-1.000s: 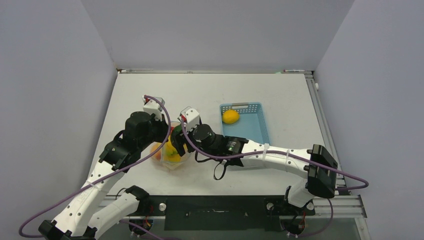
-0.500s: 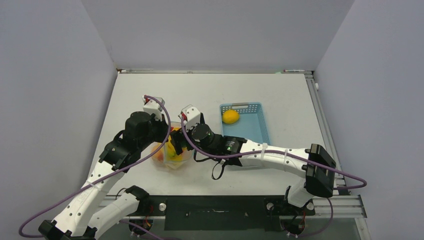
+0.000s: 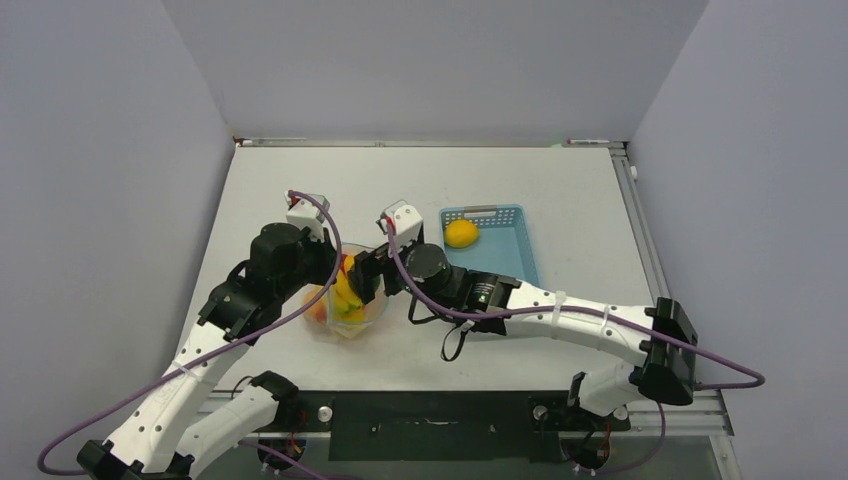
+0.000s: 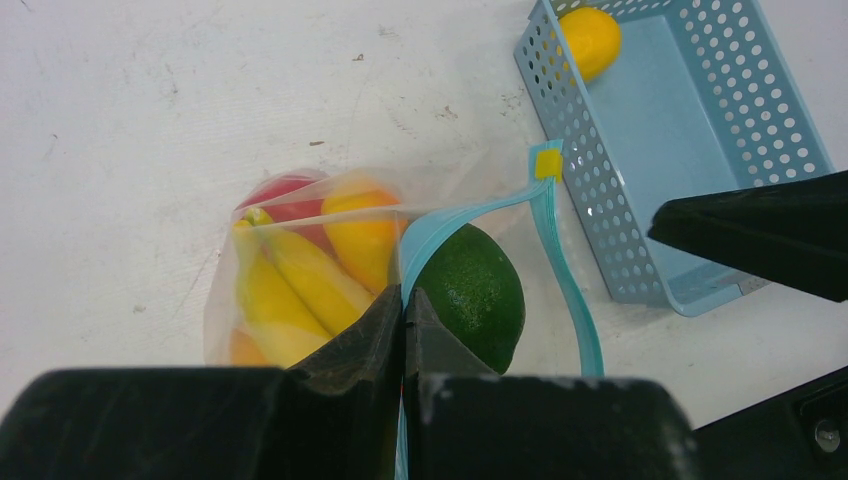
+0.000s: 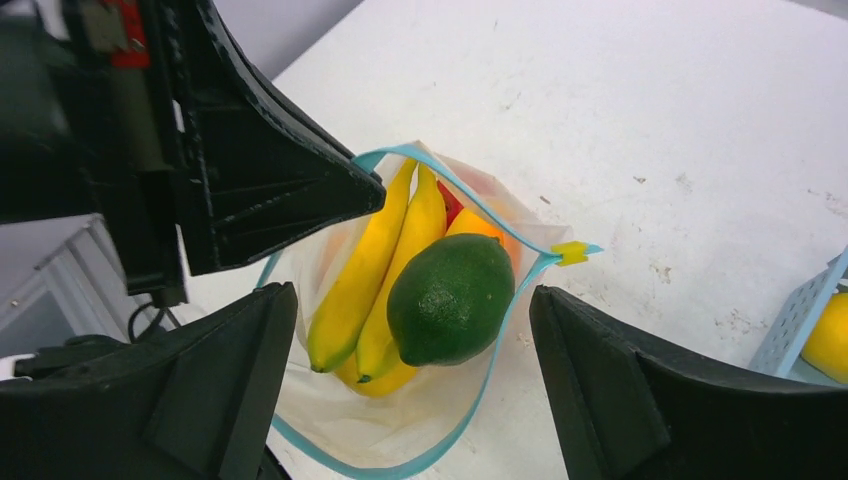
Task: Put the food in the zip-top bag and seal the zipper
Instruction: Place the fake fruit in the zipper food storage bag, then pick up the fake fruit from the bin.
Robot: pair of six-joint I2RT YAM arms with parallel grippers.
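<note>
At the near side of the counter [image 3: 560, 180], the left claw [image 4: 405, 305] is pinching the teal zipper [image 4: 470, 212] of the zip-top bag [image 4: 225, 300], its fingers pressed together on the strip. Opposite it, the right claw [image 5: 412, 292] is hanging spread wide above the bag, gripping nothing, with a finger on either side of the opening. The bag is sitting open on the counter between the two claws, and a green avocado [image 4: 470, 295] is lying in its mouth, ringed by the zipper. Beside and beneath the avocado, yellow bananas [image 4: 290, 285], an orange fruit [image 4: 360, 235] and a red apple [image 4: 285, 190] are lying inside the clear plastic. A yellow tab [image 4: 547, 162] is marking the zipper's end nearest the basket [image 4: 600, 200]. Farther back, one yellow lemon [image 4: 590, 40] is resting in the far end of the light-blue basket, apart from the bag.
</note>
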